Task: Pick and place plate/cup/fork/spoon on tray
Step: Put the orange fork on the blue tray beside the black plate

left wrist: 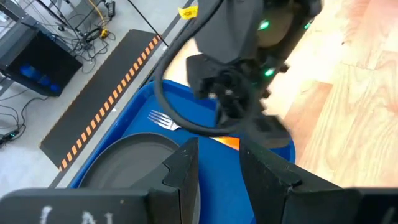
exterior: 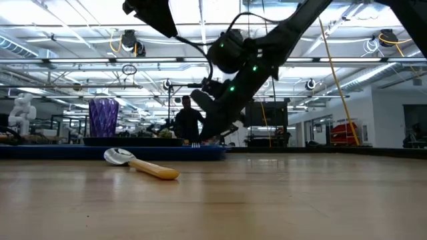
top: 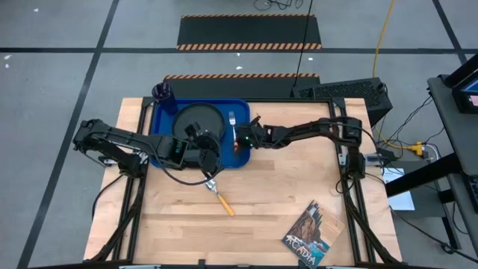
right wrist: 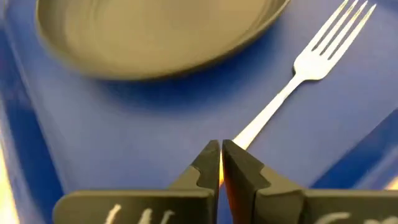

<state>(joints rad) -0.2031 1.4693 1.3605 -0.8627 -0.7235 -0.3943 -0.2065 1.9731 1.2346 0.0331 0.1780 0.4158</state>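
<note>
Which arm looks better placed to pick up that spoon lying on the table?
Left. Its end effector hangs over the tray's near edge, close to the spoon. The right end effector is shut low over the fork on the tray.

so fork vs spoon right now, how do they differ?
The fork lies on the blue tray beside the plate; the spoon lies on the bare table outside it. The right gripper is shut over the fork's handle end; nothing touches the spoon. Both are silver metal at the working end.
</note>
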